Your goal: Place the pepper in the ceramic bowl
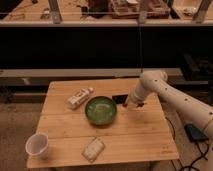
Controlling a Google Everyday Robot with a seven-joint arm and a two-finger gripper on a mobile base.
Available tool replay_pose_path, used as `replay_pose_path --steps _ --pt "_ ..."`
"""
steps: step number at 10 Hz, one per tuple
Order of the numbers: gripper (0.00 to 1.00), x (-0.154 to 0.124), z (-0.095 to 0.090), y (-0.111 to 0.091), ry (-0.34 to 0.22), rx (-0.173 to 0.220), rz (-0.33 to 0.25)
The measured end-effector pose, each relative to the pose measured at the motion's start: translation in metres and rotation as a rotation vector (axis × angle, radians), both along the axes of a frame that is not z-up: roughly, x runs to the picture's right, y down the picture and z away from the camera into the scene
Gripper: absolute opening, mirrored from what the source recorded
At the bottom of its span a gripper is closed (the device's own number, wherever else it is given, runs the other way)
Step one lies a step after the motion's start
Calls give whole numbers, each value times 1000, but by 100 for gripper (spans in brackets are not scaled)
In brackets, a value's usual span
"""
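Two fingers of the gripper (130, 104) close narrowly on the pepper (132, 106), a small yellowish-orange lump at their tip, right of the frame's center. It hangs above the wooden surface (145, 135), just beside the right rim of the ceramic bowl (101, 110) and not over its inside. A flat black rectangle (120, 99) lies between the bowl's upper right edge and the gripper, partly hidden behind it. The white arm (170, 95) bends up from the gripper and runs off toward the lower right of the frame. The green bowl sits in the middle of the surface. A pale bottle lies up and left of it, a packet (93, 149) below it near the front edge, and a white cup (38, 145) stands at the lower left corner.
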State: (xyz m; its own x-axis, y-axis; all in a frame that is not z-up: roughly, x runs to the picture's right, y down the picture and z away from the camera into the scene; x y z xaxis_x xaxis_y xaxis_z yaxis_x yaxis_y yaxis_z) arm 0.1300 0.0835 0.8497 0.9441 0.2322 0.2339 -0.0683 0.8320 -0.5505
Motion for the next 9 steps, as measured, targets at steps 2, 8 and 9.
replay_pose_path --steps 2,8,9 --pt "16 -33 -4 -3 -13 31 -38" --pt "16 -85 -2 -3 -57 77 -86" --pt "16 -93 -1 -4 -66 79 -85"
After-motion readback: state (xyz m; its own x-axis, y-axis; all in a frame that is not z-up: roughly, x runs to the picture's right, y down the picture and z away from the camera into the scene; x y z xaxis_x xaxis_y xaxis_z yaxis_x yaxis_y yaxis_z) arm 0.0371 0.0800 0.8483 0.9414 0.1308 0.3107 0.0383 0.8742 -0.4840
